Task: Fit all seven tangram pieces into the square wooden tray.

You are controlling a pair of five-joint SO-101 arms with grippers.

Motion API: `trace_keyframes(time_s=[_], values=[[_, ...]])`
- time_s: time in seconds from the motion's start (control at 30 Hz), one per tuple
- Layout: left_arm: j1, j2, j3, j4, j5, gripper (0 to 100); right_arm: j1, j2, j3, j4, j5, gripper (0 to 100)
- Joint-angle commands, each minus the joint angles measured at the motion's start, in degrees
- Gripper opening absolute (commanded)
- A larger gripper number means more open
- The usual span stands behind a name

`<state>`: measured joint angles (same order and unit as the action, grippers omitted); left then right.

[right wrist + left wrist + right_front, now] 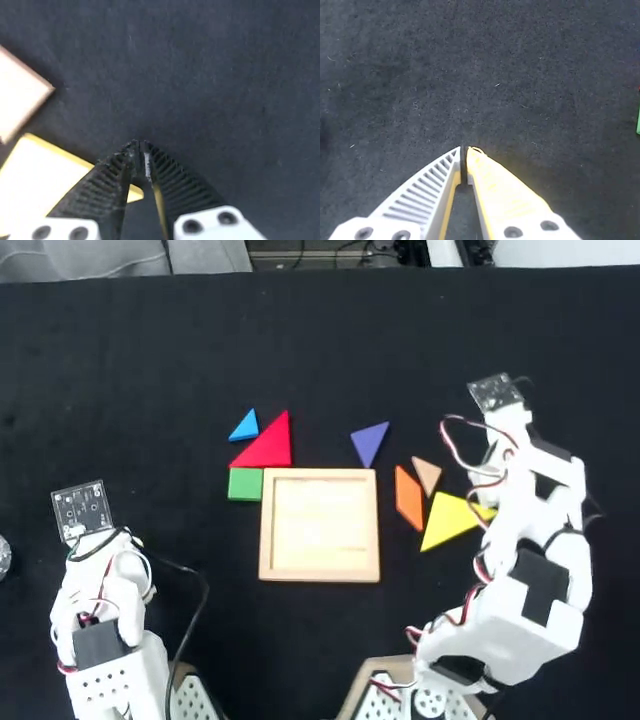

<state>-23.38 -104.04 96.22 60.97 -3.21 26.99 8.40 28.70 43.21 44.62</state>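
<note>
The square wooden tray [268,530] lies mid-table with nothing in it. On its left side lie a green square [245,484], a red large triangle [268,444] and a blue small triangle [244,426]. A purple triangle [370,441] lies beyond its far edge. An orange parallelogram [408,497], a tan small triangle [427,475] and a yellow large triangle [446,520] lie to its right. My right gripper [139,146] is shut and empty, over the cloth at the edge of the yellow triangle [35,175], near the tan triangle [17,97]. My left gripper [465,150] is shut and empty over bare cloth.
Black cloth covers the table. The left arm [100,590] stands at the near left, well away from the pieces. The right arm [525,500] stands folded just right of the yellow triangle. Both arm bases sit at the near edge.
</note>
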Motion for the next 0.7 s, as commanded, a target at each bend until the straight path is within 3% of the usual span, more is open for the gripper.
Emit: trace_keyframes(time_s=[0.0,0.37,0.57,0.67], values=[[-0.57,0.09,1.19,-0.79,-0.53,3,1.58,-1.10,-0.04,-0.26,4.92,1.5],[-0.57,0.18,1.19,-0.79,-0.53,3,17.49,-18.59,12.18,17.41,39.56,1.5],[-0.57,0.09,1.19,-0.79,-0.53,3,19.16,-34.86,17.80,17.76,40.79,1.5],[-0.57,0.09,1.19,-0.79,-0.53,3,11.78,-42.33,22.46,17.76,40.79,1.5]])
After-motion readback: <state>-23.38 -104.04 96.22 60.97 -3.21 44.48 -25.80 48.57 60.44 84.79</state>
